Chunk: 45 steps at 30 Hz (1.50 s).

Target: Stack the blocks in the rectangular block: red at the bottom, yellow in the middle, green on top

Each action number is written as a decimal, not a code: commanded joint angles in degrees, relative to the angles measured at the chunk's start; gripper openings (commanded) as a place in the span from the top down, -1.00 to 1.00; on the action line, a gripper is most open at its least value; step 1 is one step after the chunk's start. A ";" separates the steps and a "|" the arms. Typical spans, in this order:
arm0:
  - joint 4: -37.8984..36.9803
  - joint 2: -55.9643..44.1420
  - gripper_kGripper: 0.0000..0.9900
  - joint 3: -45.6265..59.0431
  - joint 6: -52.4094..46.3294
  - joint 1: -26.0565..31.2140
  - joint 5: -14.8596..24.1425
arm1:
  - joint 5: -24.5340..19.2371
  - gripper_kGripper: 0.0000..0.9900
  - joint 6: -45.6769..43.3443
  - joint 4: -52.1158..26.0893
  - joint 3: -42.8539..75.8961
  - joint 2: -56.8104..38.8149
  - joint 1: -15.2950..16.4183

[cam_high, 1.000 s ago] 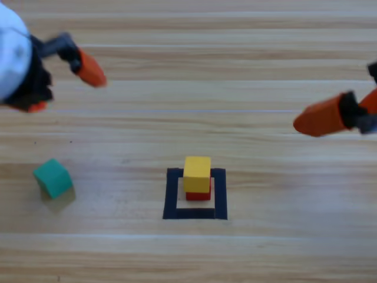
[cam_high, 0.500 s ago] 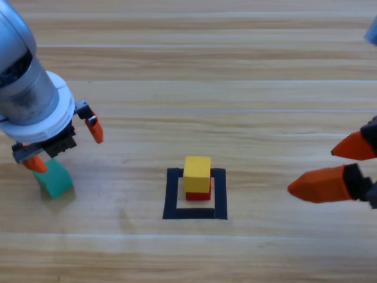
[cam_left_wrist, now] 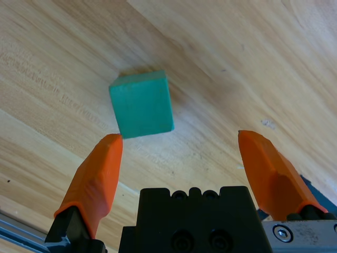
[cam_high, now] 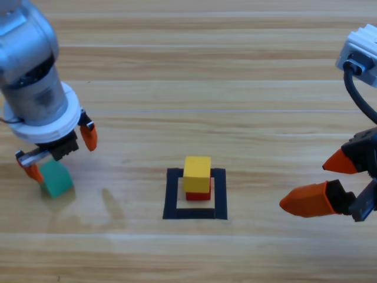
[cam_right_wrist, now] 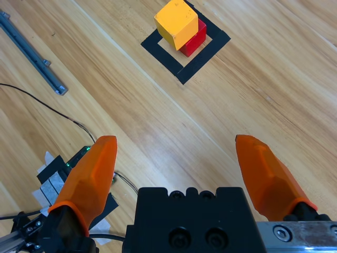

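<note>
The yellow cube (cam_high: 197, 173) sits on the red cube (cam_high: 199, 194) inside the black tape rectangle (cam_high: 172, 194); the right wrist view shows the same yellow cube (cam_right_wrist: 176, 22), red cube (cam_right_wrist: 194, 39) and tape rectangle (cam_right_wrist: 158, 52) far ahead. The green cube (cam_high: 56, 179) lies on the wood at the far left. My left gripper (cam_high: 59, 152) hangs open just above it; in the left wrist view the green cube (cam_left_wrist: 142, 104) lies a little beyond the fingertips, nearer the left one, with my left gripper (cam_left_wrist: 179, 142) not touching it. My right gripper (cam_high: 315, 183) waits open at the right edge.
A metal rail (cam_right_wrist: 31, 52), cables and taped electronics (cam_right_wrist: 63, 179) lie on the table at the left of the right wrist view. Bare wood surrounds the tape rectangle.
The left arm has swung down from the upper left and now hovers over the green cube. The right gripper has dropped lower along the right edge. The cubes have not moved.
</note>
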 commanded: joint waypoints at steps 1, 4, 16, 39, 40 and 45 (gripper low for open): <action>0.71 5.77 -0.89 -0.99 -0.11 3.63 -1.77 | 1.38 -1.00 -0.54 -0.94 1.40 2.73 -0.01; 0.71 5.86 -0.89 -0.55 -0.11 4.95 -2.38 | 1.47 -1.00 -0.54 -1.03 1.40 2.91 -0.01; 0.80 4.28 -0.88 -1.69 2.09 7.67 -3.17 | 2.79 -1.00 -0.54 -1.21 1.49 3.26 -0.01; 1.41 0.76 -0.83 -0.81 5.87 7.32 -3.08 | 2.79 -1.00 -0.54 -1.30 1.67 3.78 -0.01; 1.06 0.94 -0.83 -0.55 6.05 7.41 -3.08 | 2.79 -1.00 -0.54 -1.21 1.67 3.78 -0.01; -1.14 1.37 -0.83 1.12 7.19 8.99 -3.52 | 2.79 -1.00 -0.54 -1.30 1.67 4.05 -0.01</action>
